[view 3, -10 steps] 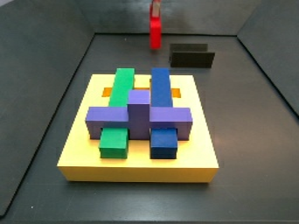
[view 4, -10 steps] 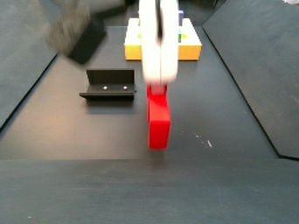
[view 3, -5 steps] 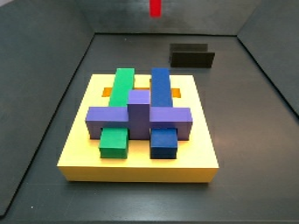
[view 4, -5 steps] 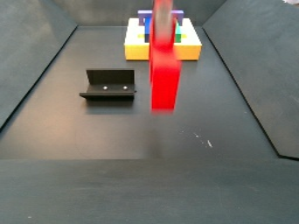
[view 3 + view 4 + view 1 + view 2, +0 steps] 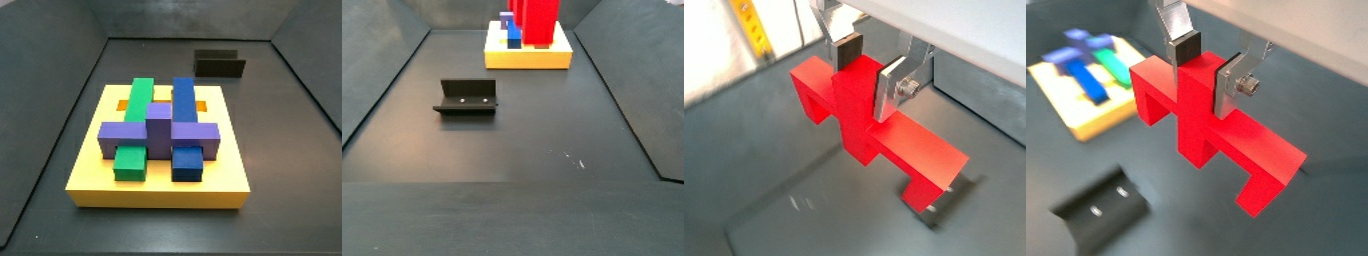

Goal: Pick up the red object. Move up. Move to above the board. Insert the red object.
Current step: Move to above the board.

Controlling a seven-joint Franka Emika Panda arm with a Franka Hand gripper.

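Note:
My gripper (image 5: 867, 62) is shut on the red object (image 5: 871, 125), a cross-shaped red piece, and holds it well above the floor in both wrist views (image 5: 1203, 108). In a side view only the red object's lower end (image 5: 537, 20) shows at the upper edge, in front of the yellow board (image 5: 529, 58); the gripper is out of that frame. The board (image 5: 94, 165) carries green, blue and purple pieces (image 5: 159, 128). In a wrist view the board (image 5: 1086, 110) lies off to one side, below the piece.
The fixture (image 5: 468, 98) stands on the dark floor, apart from the board; it also shows in a side view (image 5: 221, 65) and in a wrist view (image 5: 1104, 207). Grey walls ring the floor.
The red object has risen higher with my gripper: from hanging near the fixture to high up, out of one side view altogether.

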